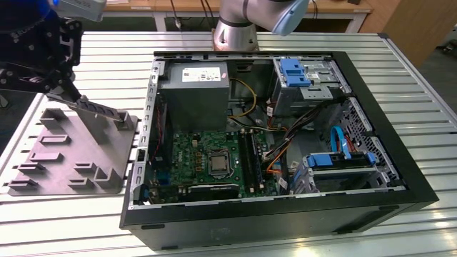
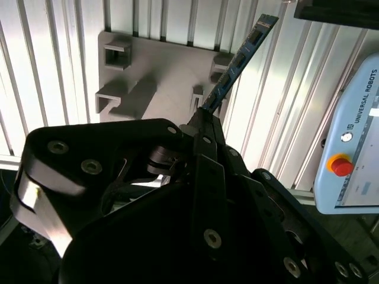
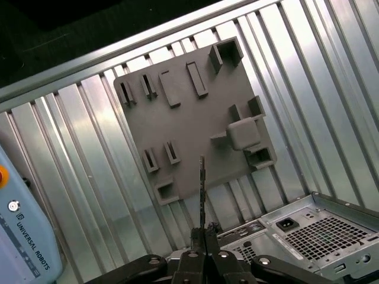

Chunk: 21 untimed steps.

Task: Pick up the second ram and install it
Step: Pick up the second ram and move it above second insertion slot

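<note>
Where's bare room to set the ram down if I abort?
Table slats lie bare at the exterior view's right of the case, and below the fixture there. Cables crowd the case. Claw grips ram.

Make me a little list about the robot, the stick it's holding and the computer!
gripper: shut on the second ram
second ram: tilted, one end in the gripper, over the grey tray
grey tray: on the table, at the exterior view's left of the computer case
computer case: open, green motherboard inside
installed: not yet, the second ram is outside the case
</note>
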Available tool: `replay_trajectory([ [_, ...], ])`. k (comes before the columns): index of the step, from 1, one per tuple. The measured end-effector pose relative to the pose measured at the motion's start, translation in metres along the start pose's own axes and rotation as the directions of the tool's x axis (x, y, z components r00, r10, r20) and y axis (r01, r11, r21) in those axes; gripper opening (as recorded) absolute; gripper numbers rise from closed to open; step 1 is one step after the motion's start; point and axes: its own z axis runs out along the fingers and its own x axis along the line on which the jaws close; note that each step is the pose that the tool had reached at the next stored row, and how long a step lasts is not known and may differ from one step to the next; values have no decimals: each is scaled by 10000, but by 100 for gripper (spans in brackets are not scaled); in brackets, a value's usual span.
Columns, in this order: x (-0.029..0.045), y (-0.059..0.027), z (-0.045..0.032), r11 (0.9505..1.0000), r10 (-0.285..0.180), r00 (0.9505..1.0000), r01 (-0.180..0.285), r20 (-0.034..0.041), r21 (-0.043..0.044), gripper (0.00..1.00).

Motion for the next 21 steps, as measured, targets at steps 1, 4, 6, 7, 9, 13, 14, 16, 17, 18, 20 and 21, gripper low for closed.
replay_trajectory([
  [1,-11,-24,-1,10000,-3,10000,3,-1,0,11],
  [4,-44,-100,-1,10000,-15,10000,15,-2,-2,11],
  [6,-68,-154,0,10000,-21,10000,21,-2,-2,11],
  [7,-79,-180,-1,10000,-25,10000,25,-2,-3,11],
  [9,-102,-232,-1,10000,-30,10000,30,-2,-3,11],
  [13,-151,-345,-1,10000,-36,10000,36,-3,-5,11],
  [14,-164,-374,-1,10000,-37,10000,37,-3,-5,11],
  [16,-189,-430,-1,10000,-37,10000,37,-3,-5,11],
  [17,-201,-458,-1,10000,-37,10000,37,-3,-5,11],
  [18,-214,-486,-1,10000,-37,10000,37,-3,-5,11],
  [20,-240,-546,-1,10000,-37,10000,37,-3,-5,11],
  [21,-253,-575,-1,10000,-37,10000,37,-2,-5,11],
])
